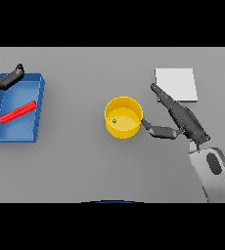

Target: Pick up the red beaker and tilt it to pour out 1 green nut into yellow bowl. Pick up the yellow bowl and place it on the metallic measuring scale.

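Note:
The yellow bowl (123, 117) stands upright at the table's middle with one small green nut (114, 120) inside it. My right hand (183, 119) is just right of the bowl, open, its thumb tip close to the bowl's right rim and its fingers stretched toward the metallic measuring scale (176, 83), a pale flat square at the back right. The red beaker (17, 112) lies on its side inside the blue tray (39, 105) at the left. My left hand (1, 78) hovers over the tray's far left corner, open and holding nothing.
The blue tray's walls rise along the table's left side. Grey table surface stretches between the tray and the bowl and along the front.

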